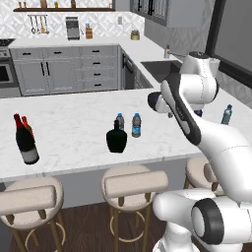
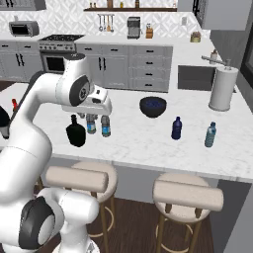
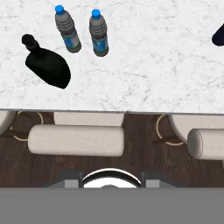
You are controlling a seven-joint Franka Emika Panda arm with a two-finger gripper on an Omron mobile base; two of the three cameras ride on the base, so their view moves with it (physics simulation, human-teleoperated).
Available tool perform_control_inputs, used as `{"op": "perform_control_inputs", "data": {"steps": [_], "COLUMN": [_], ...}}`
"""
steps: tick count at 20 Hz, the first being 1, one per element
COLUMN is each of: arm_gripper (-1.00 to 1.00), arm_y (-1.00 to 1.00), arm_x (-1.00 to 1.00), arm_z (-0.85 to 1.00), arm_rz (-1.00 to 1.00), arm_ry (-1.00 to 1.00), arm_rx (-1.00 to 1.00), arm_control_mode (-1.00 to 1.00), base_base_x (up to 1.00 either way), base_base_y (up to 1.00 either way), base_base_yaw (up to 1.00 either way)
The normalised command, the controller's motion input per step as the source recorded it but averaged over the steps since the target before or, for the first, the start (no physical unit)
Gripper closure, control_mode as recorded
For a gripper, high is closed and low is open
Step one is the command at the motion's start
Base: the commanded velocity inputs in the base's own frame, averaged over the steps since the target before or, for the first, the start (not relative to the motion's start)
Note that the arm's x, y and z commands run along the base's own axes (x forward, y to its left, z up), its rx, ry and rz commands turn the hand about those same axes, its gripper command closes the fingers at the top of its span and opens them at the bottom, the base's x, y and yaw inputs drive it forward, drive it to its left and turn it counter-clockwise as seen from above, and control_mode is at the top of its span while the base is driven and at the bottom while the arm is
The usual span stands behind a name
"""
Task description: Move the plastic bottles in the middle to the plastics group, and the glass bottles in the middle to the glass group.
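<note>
So I've got the arm up in front of the counter, hand pointing straight down. In the hand view I'm looking at the two water bottles standing side by side, blue caps, blue labels, a bit back from the front edge of the counter. The squat black bottle sits just beside them, slightly nearer the front edge. From the left base view the same trio is mid-counter: black bottle in front, water bottles right behind it.

The wine bottles with red tops are way off at the left end of the counter, one with a pale label. At the right end, well apart from the middle lot, there's the dark-blue bottle and the teal bottle, with a dark bowl and a paper towel roll further back.

Gripper hangs well short of the water bottles, touching nothing; honestly can't tell if the fingers are spread or closed from these angles

Three stools under the front edge
</note>
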Motion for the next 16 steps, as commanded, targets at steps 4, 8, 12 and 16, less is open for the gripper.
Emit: {"op": "perform_control_inputs", "data": {"steps": [4,8,12,16], "arm_gripper": [-1.00,-1.00,-1.00,-1.00], "arm_y": [0.00,0.11,0.57,0.67], "arm_x": [-0.12,-0.44,-0.08,0.07], "arm_z": [0.00,-0.07,-0.12,-0.06], "arm_rz": [0.00,0.16,0.02,-0.01], "arm_ry": [-0.02,-0.12,0.00,0.00], "arm_rx": [0.00,-0.09,0.00,0.00], "arm_control_mode": [-1.00,-1.00,-1.00,-1.00], "base_base_x": [0.00,0.00,0.00,0.00], "base_base_y": [0.00,0.00,0.00,0.00], "base_base_yaw": [0.00,0.00,0.00,0.00]}}
